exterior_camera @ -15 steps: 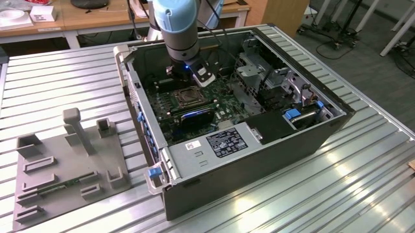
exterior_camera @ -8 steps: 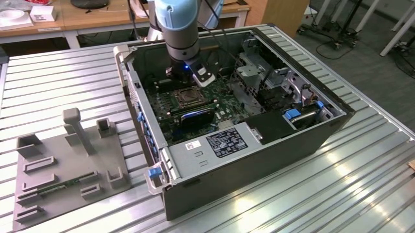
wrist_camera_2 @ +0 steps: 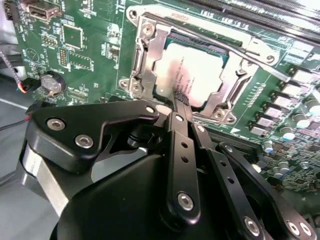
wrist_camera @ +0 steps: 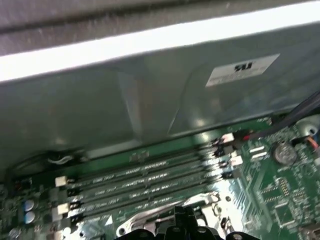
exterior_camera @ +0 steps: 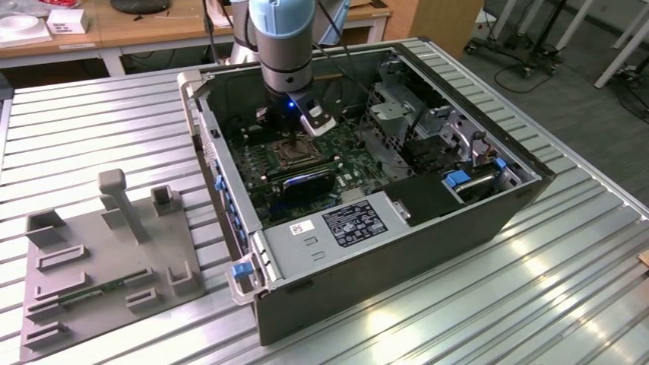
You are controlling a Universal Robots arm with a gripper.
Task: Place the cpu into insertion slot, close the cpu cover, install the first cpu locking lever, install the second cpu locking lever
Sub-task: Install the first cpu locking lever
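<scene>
The cpu [wrist_camera_2: 195,75] lies pale and flat inside the insertion slot [exterior_camera: 295,151] on the green motherboard [wrist_camera_2: 90,60]. Over it lies the cpu cover [wrist_camera_2: 155,50], a silver frame whose window leaves the chip showing. A thin silver locking lever [wrist_camera_2: 250,57] runs slanted along the socket's far side. In the second wrist view my gripper [wrist_camera_2: 180,97] is shut, its ribbed tips together at the cover's near edge with nothing visible between them. From the exterior view the gripper [exterior_camera: 294,135] hangs straight down over the socket inside the open case.
Long black memory slots [wrist_camera: 140,182] run beside the socket, with the grey case wall [wrist_camera: 150,110] just past them. A drive cage [exterior_camera: 406,122] and cables crowd the exterior view's right of the case. A grey fixture plate [exterior_camera: 102,258] sits on the slatted table.
</scene>
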